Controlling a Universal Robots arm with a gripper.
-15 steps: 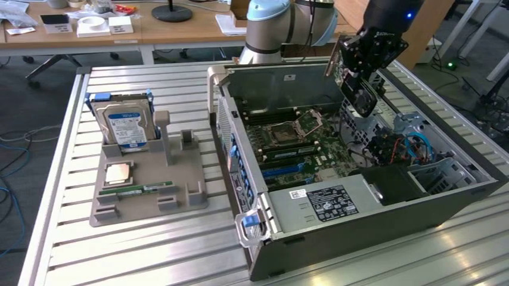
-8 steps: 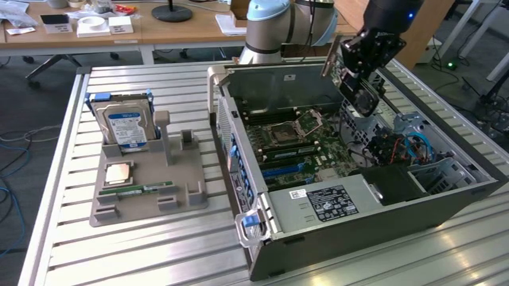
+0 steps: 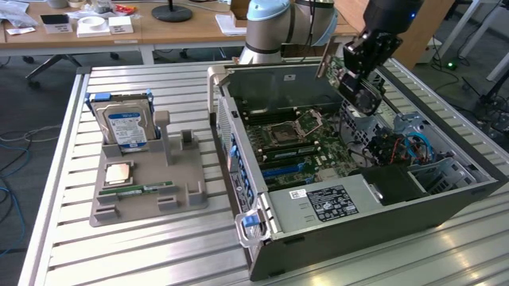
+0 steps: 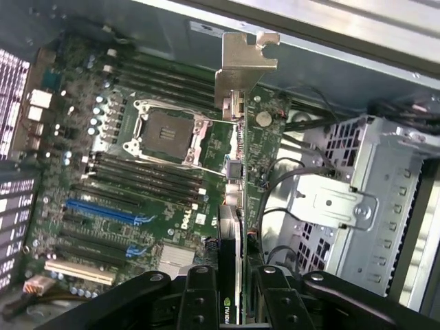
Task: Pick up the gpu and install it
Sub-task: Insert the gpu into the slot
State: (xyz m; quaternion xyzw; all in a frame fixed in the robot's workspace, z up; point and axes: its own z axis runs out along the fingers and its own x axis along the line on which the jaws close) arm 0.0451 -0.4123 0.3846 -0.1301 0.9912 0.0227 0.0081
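Observation:
The gpu (image 3: pixel 354 83) hangs tilted above the far right part of the open computer case (image 3: pixel 358 205), with my gripper (image 3: pixel 368 55) shut on it. In the wrist view the gpu (image 4: pixel 265 137) is edge-on, a thin card with a green board and a metal bracket (image 4: pixel 244 65) at its far end. My gripper (image 4: pixel 234 306) clamps the card's dark near end between its black fingers (image 4: pixel 199 295). The card is over the motherboard (image 4: pixel 137 179), between the CPU socket (image 4: pixel 165 134) and the silver drive cage (image 4: pixel 357 199), and it is clear of the slots.
Blue slots (image 4: pixel 103 212) lie on the board near the case rear. At the exterior view's left, a grey holder (image 3: pixel 147 196) carries a blue-labelled hard drive (image 3: pixel 123 125), a CPU (image 3: pixel 119 173) and a green memory stick (image 3: pixel 147 189). Cables (image 3: pixel 413 146) fill the case's right side. Desks stand behind.

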